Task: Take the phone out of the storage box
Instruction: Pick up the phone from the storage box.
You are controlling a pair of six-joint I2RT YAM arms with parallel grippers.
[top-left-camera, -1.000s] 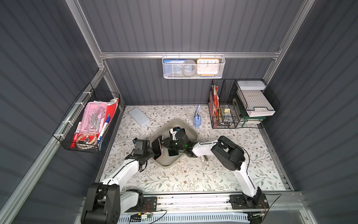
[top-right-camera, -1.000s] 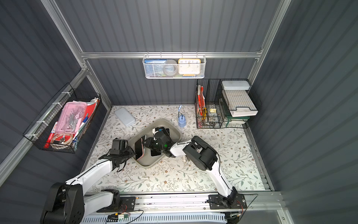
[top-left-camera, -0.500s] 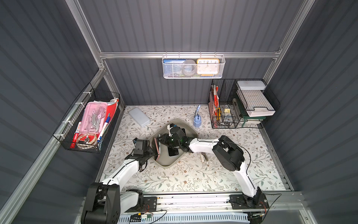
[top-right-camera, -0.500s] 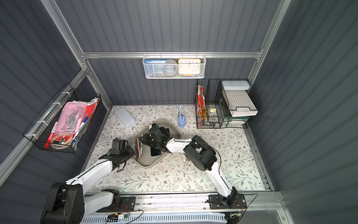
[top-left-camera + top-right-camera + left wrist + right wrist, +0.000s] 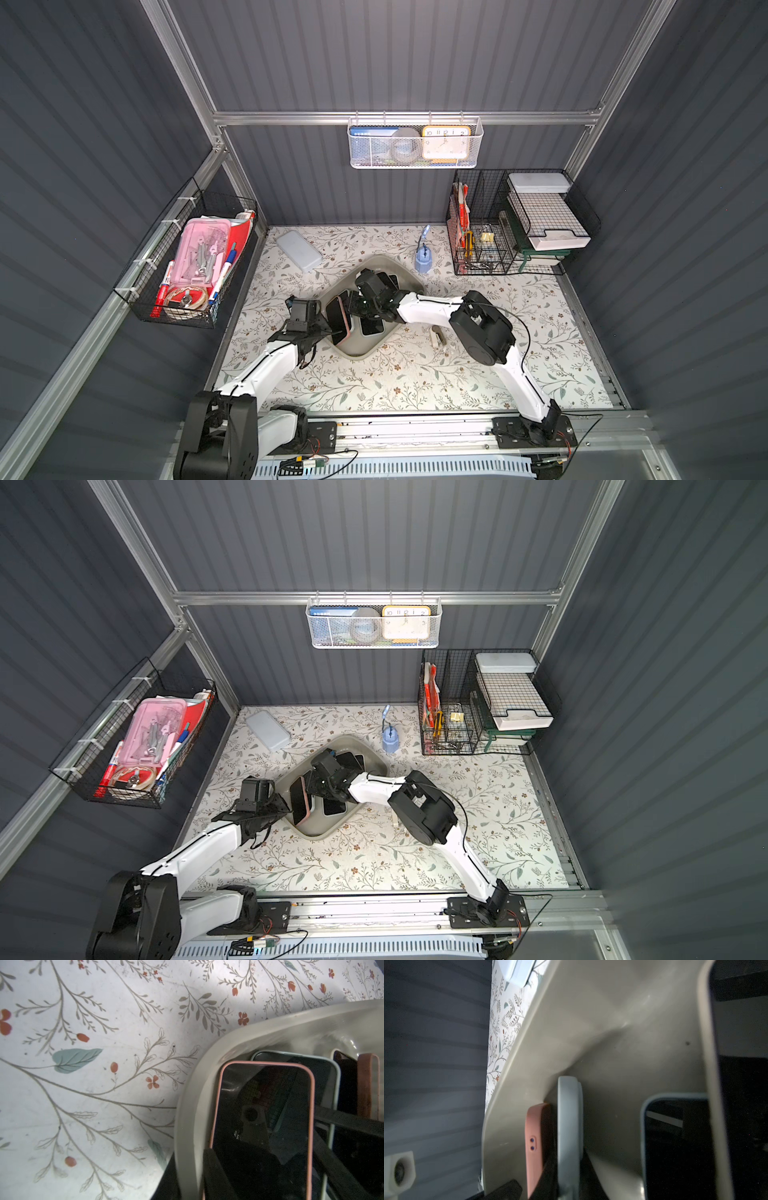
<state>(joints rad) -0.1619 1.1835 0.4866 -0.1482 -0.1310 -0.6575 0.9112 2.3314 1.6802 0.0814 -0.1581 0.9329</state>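
The pink-cased phone (image 5: 338,320) sits in the storage box (image 5: 358,354), at the box's left side, just left of ctr in both top views. My L gripper (image 5: 330,330) is clamped on the box's left rim, fingers (image 5: 214,1167) straddling the rim. Phone: black screen, dull pink rim, rounded corners. It's tipped up on edge, not flat. Screen faces frame left twd my L wrist. Long axis runs approx top-to-bottom of frame, leaning a bit to lower right.

My R gripper (image 5: 357,308) reaches in from frame right & is closed on a pale-blue-cased phone (image 5: 569,1122) standing just behind the pink one. Also in the box: a flat phone (image 5: 371,326) w/ dark screen, and more phones (image 5: 388,277) near the upper corner. Box is grey-beige plastic, shallow, sloped walls, rounded corners, set diamond-wise, long axis upper right to lower left.

It rests on a white table cover (image 5: 415,374) printed w/ leafy sprigs & small red flowers. On the cover:
- flat pale-blue case (image 5: 299,250), upper left of box
- small blue holder (image 5: 423,261), upper right of box
- black wire rack (image 5: 519,224), further right at the rear

Walls (image 5: 374,54) are dark grey, ribbed, w/ alu framing. A black wire basket (image 5: 187,266) of stationery hangs on the left wall, a white mesh basket (image 5: 415,143) w/ a clock on the back wall
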